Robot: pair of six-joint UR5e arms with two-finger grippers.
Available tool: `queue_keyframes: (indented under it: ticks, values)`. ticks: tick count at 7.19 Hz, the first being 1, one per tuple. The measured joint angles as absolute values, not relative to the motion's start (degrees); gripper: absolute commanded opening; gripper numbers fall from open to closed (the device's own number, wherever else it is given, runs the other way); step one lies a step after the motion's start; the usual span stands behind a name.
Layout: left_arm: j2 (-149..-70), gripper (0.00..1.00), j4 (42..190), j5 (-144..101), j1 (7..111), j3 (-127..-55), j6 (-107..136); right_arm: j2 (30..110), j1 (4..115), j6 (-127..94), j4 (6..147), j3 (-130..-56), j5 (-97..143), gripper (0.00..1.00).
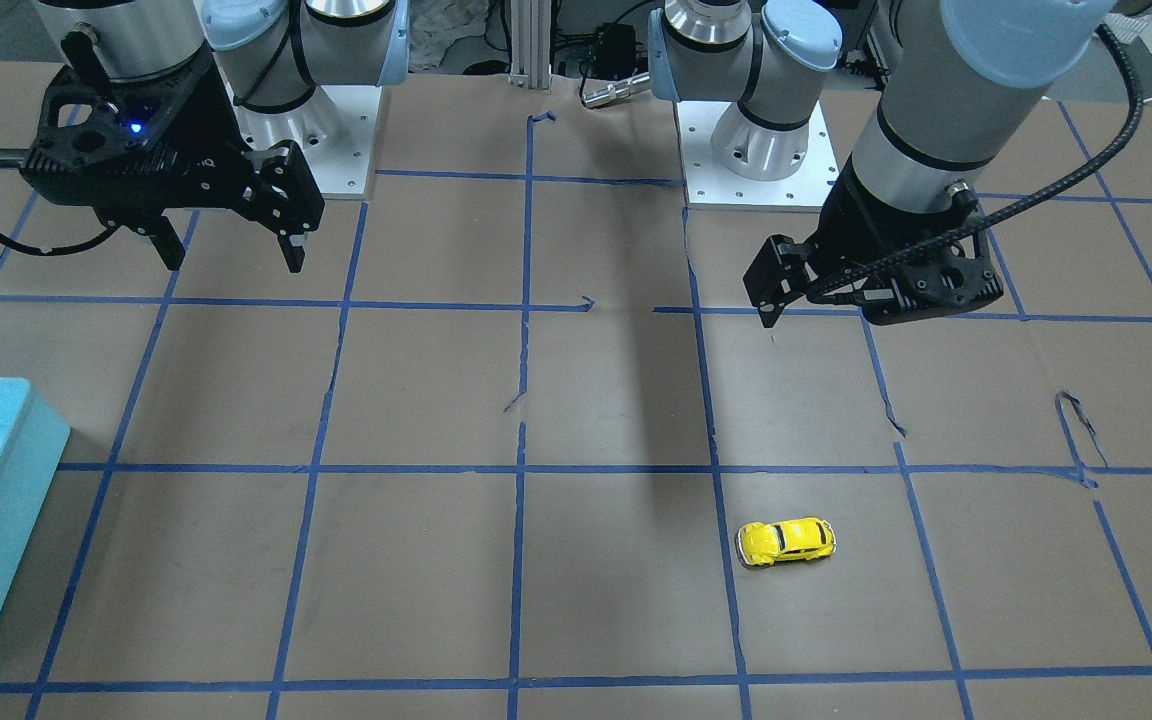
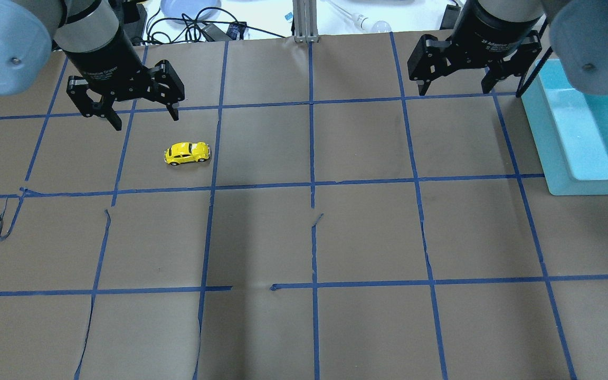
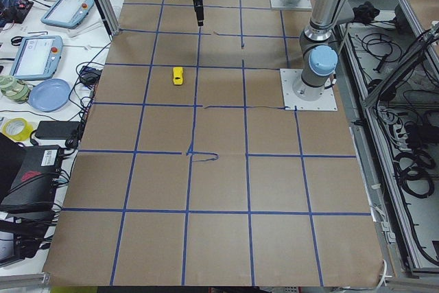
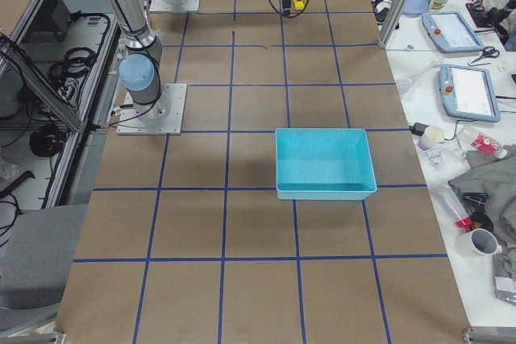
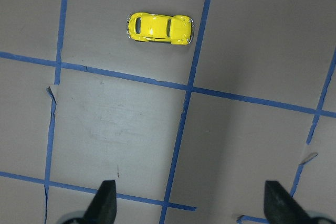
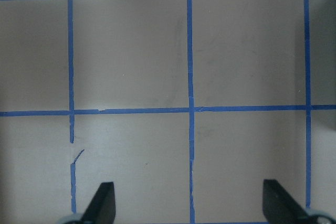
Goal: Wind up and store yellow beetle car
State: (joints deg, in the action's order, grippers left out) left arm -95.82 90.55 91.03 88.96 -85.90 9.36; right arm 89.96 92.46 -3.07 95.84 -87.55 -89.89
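The yellow beetle car [image 2: 187, 153] stands on its wheels on the brown paper table, on the robot's left half; it also shows in the front view [image 1: 786, 541] and near the top of the left wrist view [image 5: 160, 28]. My left gripper [image 2: 146, 120] hovers well above the table close to the car, open and empty, not touching it. My right gripper [image 2: 456, 88] hangs open and empty over the right half, beside the teal bin [image 2: 568, 153].
The teal bin is empty and sits on the table's right half. Blue tape lines form a grid on the paper, with a few torn strips. Tablets, cables and a plate lie beyond the far edge.
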Motion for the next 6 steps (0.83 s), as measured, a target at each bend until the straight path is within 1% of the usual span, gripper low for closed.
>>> queue_keyframes:
  ticks: [6]
  values:
    - [-95.45,1.0,90.95,91.25,88.26,-85.96,7.97,90.2,92.46,-3.16,95.8,-87.68,-89.91,1.0]
